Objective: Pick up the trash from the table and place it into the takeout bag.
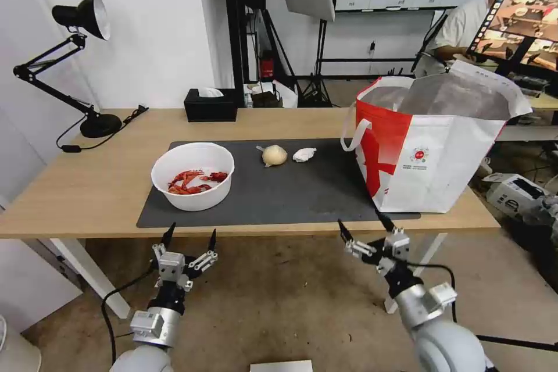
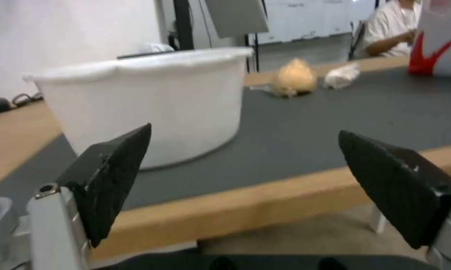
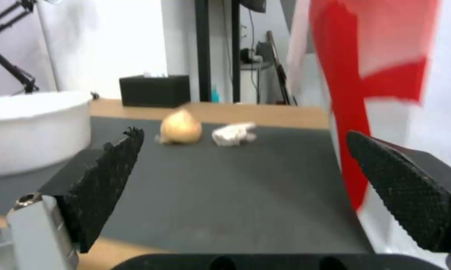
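The white round plastic bowl [image 1: 193, 175] holding red crayfish shells [image 1: 190, 181] sits on the dark grey mat [image 1: 290, 189] just beyond the left claw [image 1: 190, 238]. The red-and-white takeout bag [image 1: 433, 145], foil-lined, stands just beyond the right claw [image 1: 365, 225]. Both claws hang wide open and empty before the light-wood tabletop [image 1: 87, 186].

We note two arms with rounded pale grey shells, narrowing to silver-grey cylindrical wrists with small boxy white fittings. Left tool [image 1: 190, 235]: two slim black pointed fingers [image 2: 113, 176] on white-silver metal linkages; a black cable loops beside the forearm. Right tool [image 1: 365, 223]: same build, black tapered tips, a black cable curving off the wrist. Up close, we see finger pads [image 3: 403, 191] with a fine knurled black texture, wedge-shaped, bolted to light grey brackets with a round screw head.
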